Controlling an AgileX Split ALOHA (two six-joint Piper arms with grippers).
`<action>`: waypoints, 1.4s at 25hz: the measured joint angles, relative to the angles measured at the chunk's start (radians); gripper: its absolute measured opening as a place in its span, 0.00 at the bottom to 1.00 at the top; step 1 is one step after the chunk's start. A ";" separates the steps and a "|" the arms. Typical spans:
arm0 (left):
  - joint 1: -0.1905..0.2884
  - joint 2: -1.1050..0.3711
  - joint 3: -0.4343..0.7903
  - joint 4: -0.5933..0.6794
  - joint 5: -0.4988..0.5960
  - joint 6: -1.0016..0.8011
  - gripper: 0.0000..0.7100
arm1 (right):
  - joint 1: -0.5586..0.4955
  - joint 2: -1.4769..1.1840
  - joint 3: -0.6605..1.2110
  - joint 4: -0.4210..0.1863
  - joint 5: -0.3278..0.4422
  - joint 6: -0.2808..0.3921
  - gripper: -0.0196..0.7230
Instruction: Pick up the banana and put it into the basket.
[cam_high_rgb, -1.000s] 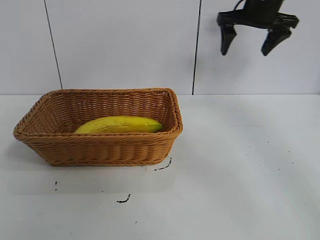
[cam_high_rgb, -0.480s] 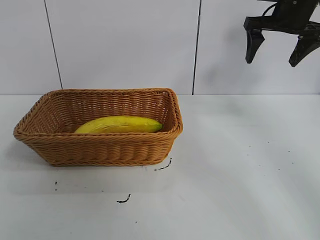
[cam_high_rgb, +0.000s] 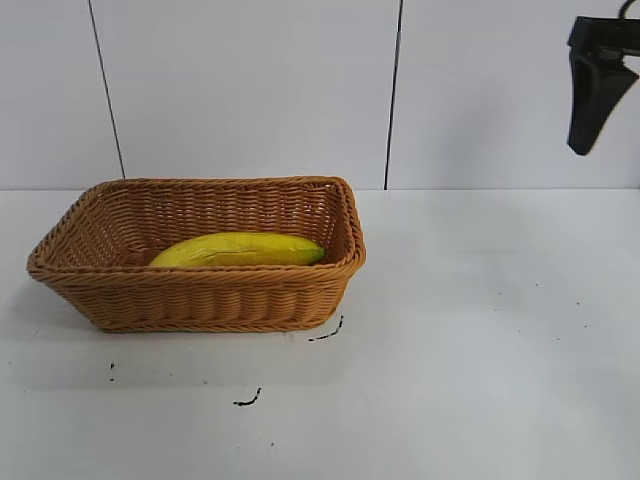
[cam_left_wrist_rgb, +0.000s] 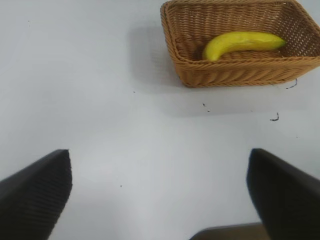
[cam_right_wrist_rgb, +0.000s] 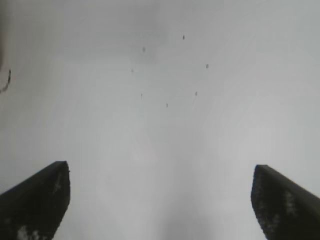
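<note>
Item one: a rectangular woven wicker basket (cam_high_rgb: 200, 290), light brown, with flaring sides and a braided rim, standing on the left half of a white table (cam_high_rgb: 480, 350) before a pale panelled wall (cam_high_rgb: 250, 90). Item two: a long curved yellow banana (cam_high_rgb: 238, 250) with a greenish tip, lying flat inside the basket along its near wall, the green tip toward the basket's right end; the left wrist view shows the same fruit (cam_left_wrist_rgb: 243, 42) resting on the basket floor, within the rim (cam_left_wrist_rgb: 235, 60). Item three: small black marks on the tabletop, one curl (cam_high_rgb: 326, 334) just beside the basket's near right corner, another (cam_high_rgb: 247, 400) nearer the camera. Item four: the right gripper (cam_right_wrist_rgb: 160, 200), black, high at the right edge of the exterior view with only one finger (cam_high_rgb: 588, 95) in frame, well apart from the basket; its jaws stand wide and released, nothing between them, over bare speckled table. Item five: the left gripper (cam_left_wrist_rgb: 160, 195), black, hovering over bare table well apart from the basket, its jaws likewise spread wide and grasping nothing.
</note>
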 joint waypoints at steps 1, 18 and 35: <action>0.000 0.000 0.000 0.000 0.000 0.000 0.97 | 0.000 -0.057 0.060 0.000 0.000 -0.008 0.95; 0.000 0.000 0.000 0.000 0.000 0.000 0.97 | 0.000 -0.943 0.788 0.000 -0.171 -0.043 0.95; 0.000 0.000 0.000 0.000 0.000 0.000 0.97 | 0.000 -1.521 0.805 -0.029 -0.188 0.026 0.95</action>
